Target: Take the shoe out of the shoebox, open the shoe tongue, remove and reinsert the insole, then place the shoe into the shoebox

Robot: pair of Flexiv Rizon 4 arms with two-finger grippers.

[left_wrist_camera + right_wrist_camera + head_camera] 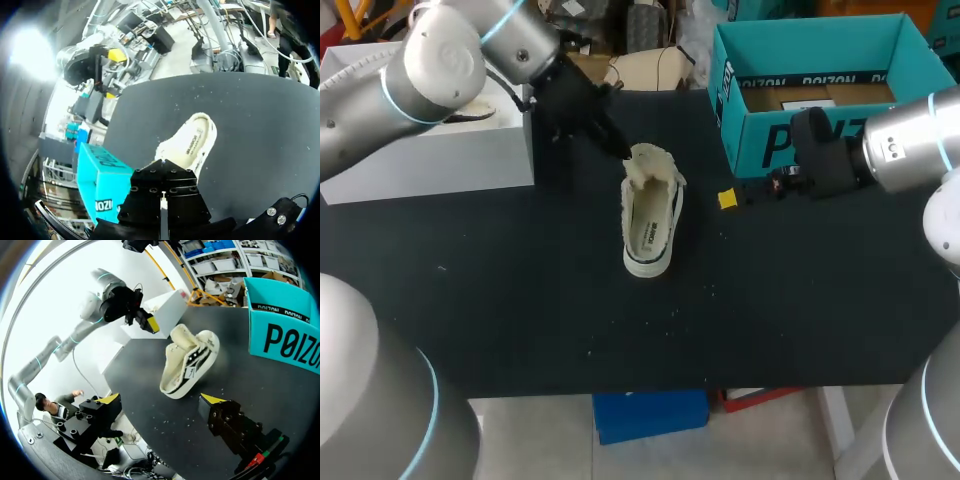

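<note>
The cream, black-striped shoe [652, 215] is sitting upright on the counter [520, 290]. The right claw [161, 399] is gaping wide; the left claw [617, 143], shut.

Cream shoe [651, 215], dark side stripe, upright on its sole — tongue pulled forward, teal shoebox [745, 135] nearby, open-topped

The head view looks down from above and behind onto the table [500, 300], with the shoe [650, 215] central and the teal shoebox [820, 140] far right. The left wrist view sits close over the shoe, the shoebox off to one side. The right wrist view looks across from beside the shoebox, farther off; all three share both
</note>
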